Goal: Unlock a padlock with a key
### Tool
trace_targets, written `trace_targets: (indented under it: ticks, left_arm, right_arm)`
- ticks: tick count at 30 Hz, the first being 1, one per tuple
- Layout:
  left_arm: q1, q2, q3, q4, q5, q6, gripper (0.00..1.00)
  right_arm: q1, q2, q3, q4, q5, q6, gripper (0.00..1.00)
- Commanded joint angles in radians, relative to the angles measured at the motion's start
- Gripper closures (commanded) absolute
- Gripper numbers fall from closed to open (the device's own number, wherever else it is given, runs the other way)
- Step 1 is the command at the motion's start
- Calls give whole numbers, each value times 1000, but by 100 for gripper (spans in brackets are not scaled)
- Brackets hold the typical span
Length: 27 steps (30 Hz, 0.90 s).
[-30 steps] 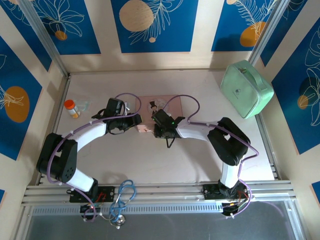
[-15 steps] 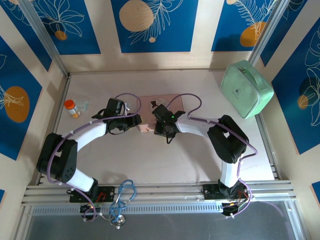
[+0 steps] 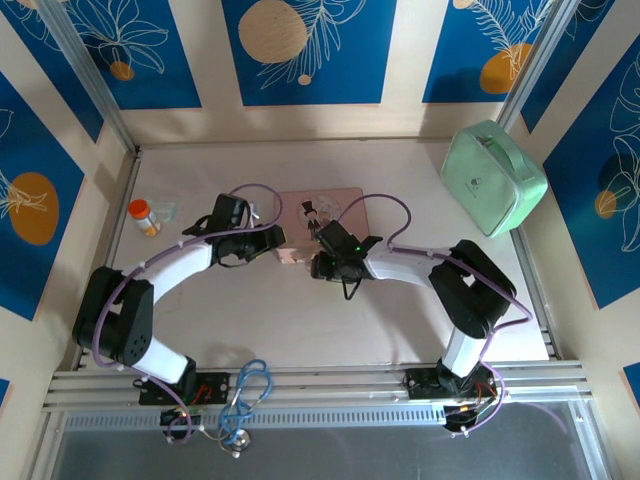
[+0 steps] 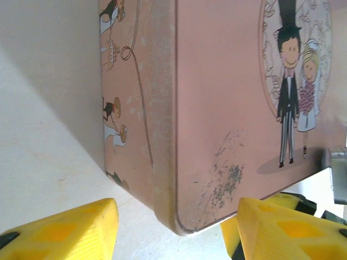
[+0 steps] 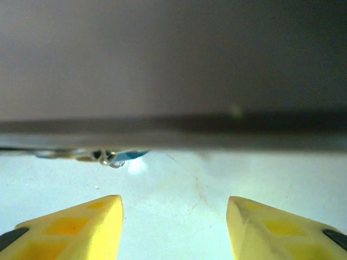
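Mid-table, left jaws gape around a corner of the bride-and-groom pink box (image 4: 217, 108) — right jaws parted near the padlock (image 5: 134, 155).

pale table (image 3: 300, 320), pink picture box (image 3: 340, 200) mid-table, mint case (image 3: 493, 178) far right, orange-capped bottle (image 3: 144, 217) left

The right end effector (image 3: 322, 264) has backed off the lid of the pink box (image 3: 345, 205). It has come down toward its own base and slightly to the right, so the box's near edge now lies just ahead of its fingers instead of beneath them. The bride-and-groom picture (image 3: 314, 213) it was covering now shows on the lid. The right arm's elbow (image 3: 476, 287) has swung outward, away from the end effector and nearer the desk's front rail.
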Motion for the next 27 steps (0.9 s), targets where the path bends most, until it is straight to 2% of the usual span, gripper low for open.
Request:
trace_targets:
  ticks: [1,5,20,27]
  left_arm:
    - [4,-27,27,-19,17,14,41]
    - [5,-26,17,-13,16,12,42]
    - [5,-9,16,-11,19,14,47]
    - [5,-8,13,-7,19,15,47]
  right_arm:
    - [-5,-43,-39,100,-14,-80,50]
    - [-18,-27,-37,106,-4,-81,53]
    - [-18,124,112,-12,53,-105,53]
    - [-5,115,115,-13,63,-113,47]
